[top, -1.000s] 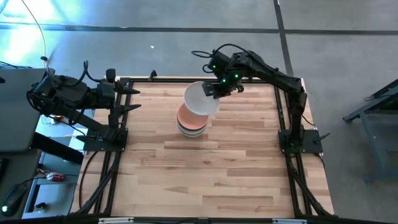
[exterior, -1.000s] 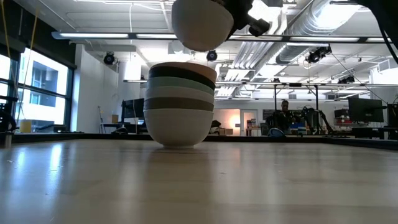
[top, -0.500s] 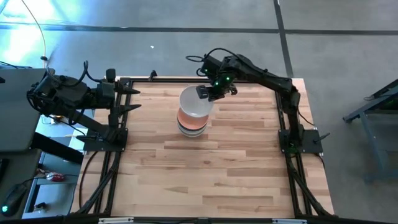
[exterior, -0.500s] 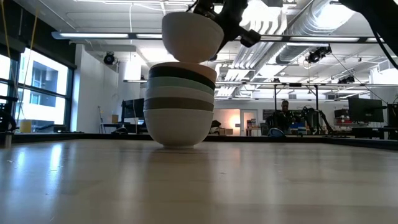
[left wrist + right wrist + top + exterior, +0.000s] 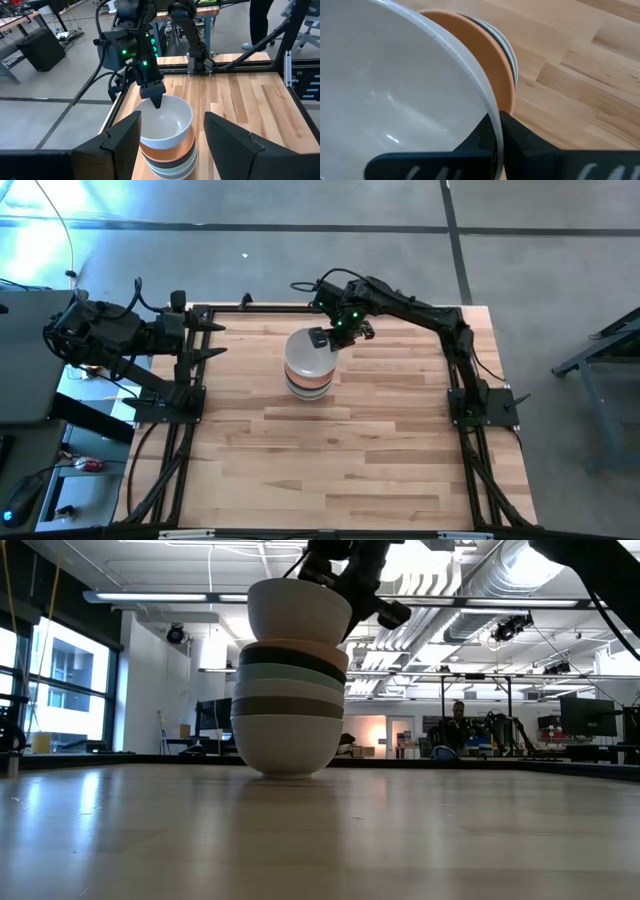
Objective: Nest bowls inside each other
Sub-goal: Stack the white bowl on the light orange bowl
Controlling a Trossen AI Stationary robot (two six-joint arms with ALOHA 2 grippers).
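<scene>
A stack of nested bowls (image 5: 308, 383) stands on the table's far middle: white at the bottom (image 5: 288, 745), then grey-olive, mint and black bands, with a peach-orange bowl (image 5: 492, 62) on top. My right gripper (image 5: 321, 339) is shut on another white bowl (image 5: 167, 122) directly over the stack. That bowl's bottom sits down inside the peach bowl's rim (image 5: 300, 643). My left gripper (image 5: 172, 150) waits open at the table's left edge, facing the stack. My right gripper pinches the white bowl's rim (image 5: 494, 117) on its far side, with one finger (image 5: 156, 99) inside the bowl and one outside. The fingers slant down from the table's far right. The bowl is upright, slightly tilted, its lower part inside the peach bowl; whether it rests there I cannot tell.
Bare wooden table top (image 5: 340, 460) stretches toward the near edge and to both sides of the stack. Black frame rails (image 5: 295, 90) border the table. A person (image 5: 457, 720) stands far off in the room beyond.
My right gripper has carried the white bowl toward the table's left edge and downward, from high beside the stack to directly over it. The bowl has tipped from a slant to nearly level, and its bottom has dropped into the peach bowl.
</scene>
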